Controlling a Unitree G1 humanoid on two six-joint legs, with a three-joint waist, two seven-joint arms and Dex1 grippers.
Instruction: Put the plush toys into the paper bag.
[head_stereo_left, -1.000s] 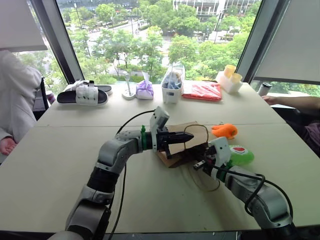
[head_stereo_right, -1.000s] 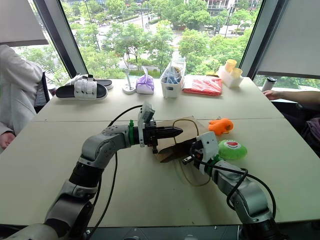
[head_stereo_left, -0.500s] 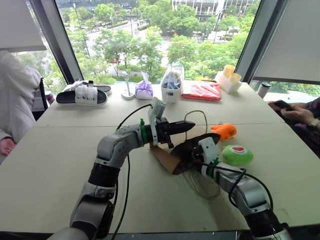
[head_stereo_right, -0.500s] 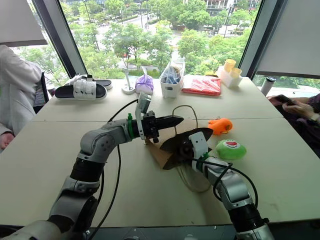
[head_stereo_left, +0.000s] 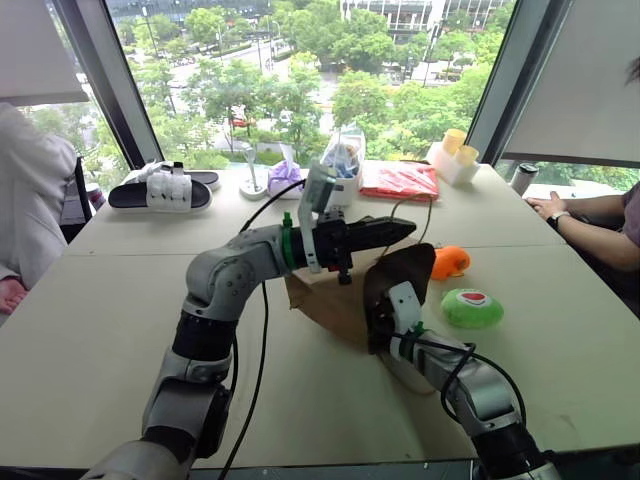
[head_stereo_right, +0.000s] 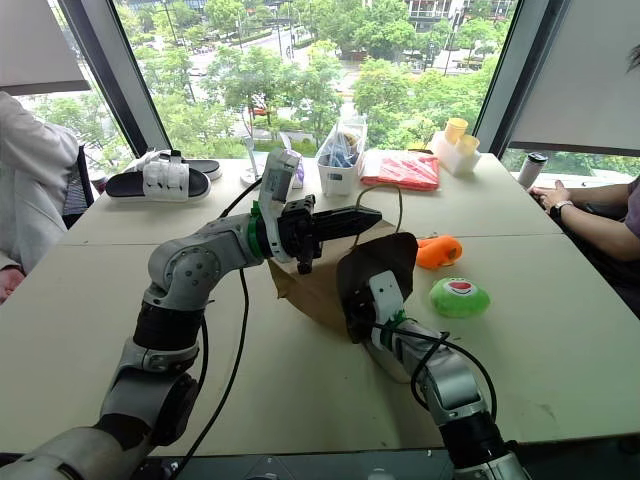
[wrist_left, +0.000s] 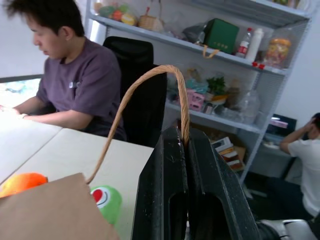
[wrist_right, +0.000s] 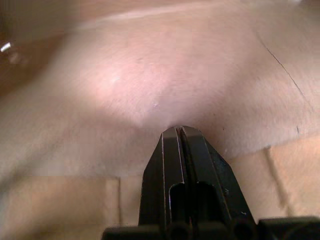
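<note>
Brown kraft paper bag (head_stereo_left: 330, 295), light and easily creased, hangs over the table (head_stereo_left: 100, 330) by a thin loop handle (wrist_left: 150, 80) pinched in the left gripper (head_stereo_left: 405, 231), the closed right gripper (wrist_right: 177, 132) inside, while soft, squeezable orange (head_stereo_left: 451, 262) and lime-green plush toys (head_stereo_left: 472, 308) wait beside it.

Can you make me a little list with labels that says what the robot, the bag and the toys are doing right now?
Left tool: shut on the bag's handle, holding it up
Right tool: shut, poked inside the paper bag
Paper bag: mouth open toward the toys
Orange toy: on the table, outside the bag
Green toy: on the table, outside the bag
Toys in bag: none yet
</note>
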